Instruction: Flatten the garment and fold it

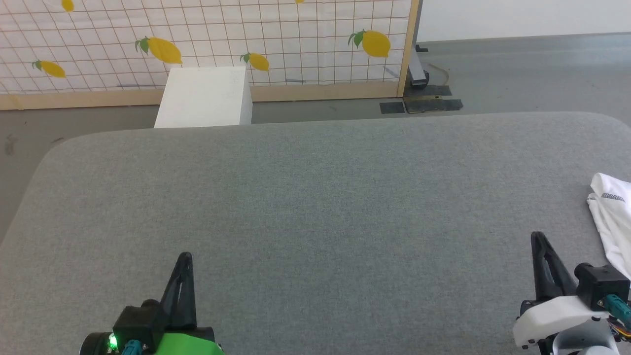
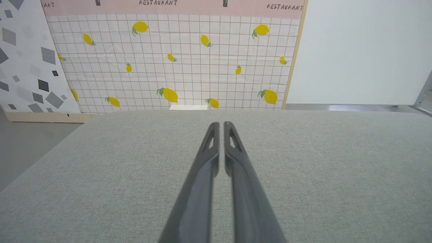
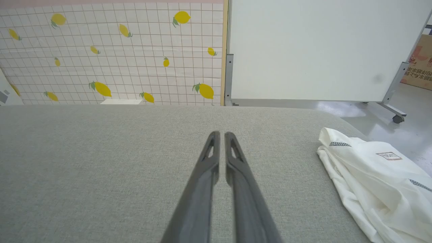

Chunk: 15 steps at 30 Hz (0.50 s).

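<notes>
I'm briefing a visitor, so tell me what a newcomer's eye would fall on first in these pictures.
First comes the crumpled white T-shirt, bunched at the right edge of the broad grey table, off to the right of the right gripper and apart from it. Next is the lemon-printed panel behind the table, with a white box standing before it. The right gripper and the left gripper are both shut on nothing, pointing across the bare tabletop.
</notes>
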{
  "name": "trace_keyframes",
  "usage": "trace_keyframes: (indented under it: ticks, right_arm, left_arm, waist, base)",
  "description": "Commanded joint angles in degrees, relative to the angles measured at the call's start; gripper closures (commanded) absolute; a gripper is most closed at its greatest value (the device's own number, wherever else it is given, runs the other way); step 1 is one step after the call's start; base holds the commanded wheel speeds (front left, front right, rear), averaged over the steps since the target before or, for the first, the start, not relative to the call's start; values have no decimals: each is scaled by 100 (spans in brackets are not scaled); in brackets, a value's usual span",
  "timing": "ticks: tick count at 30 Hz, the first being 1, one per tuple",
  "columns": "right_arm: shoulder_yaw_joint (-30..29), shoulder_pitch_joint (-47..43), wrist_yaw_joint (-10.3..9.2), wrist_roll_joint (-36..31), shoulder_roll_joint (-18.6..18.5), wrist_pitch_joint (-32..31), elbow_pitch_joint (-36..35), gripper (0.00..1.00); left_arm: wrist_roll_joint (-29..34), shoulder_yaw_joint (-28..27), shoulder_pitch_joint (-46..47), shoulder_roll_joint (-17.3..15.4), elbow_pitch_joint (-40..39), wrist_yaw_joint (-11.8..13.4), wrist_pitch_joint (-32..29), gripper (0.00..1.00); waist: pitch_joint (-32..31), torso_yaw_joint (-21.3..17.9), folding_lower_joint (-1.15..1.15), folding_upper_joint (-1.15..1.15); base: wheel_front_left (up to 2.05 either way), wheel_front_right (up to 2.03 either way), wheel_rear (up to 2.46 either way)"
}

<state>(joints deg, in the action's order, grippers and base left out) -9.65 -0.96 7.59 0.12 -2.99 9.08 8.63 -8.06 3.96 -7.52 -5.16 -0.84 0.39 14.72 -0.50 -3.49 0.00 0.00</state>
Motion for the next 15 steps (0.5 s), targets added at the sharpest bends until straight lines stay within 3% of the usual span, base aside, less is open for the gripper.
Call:
trace_keyframes:
  ticks: [1, 15]
  right_arm:
    - [-1, 0, 0, 0, 0, 0, 0, 100]
    - [102, 10, -1, -1, 1, -96, -91, 100]
  left_arm:
    - [-1, 4, 0, 0, 0, 0, 0, 100]
    - [84, -37, 79, 24, 9, -4, -155, 100]
  waist:
    - [0, 0, 0, 0]
    - [6, 37, 0, 0]
  base:
    - [0, 0, 0]
    - [0, 0, 0]
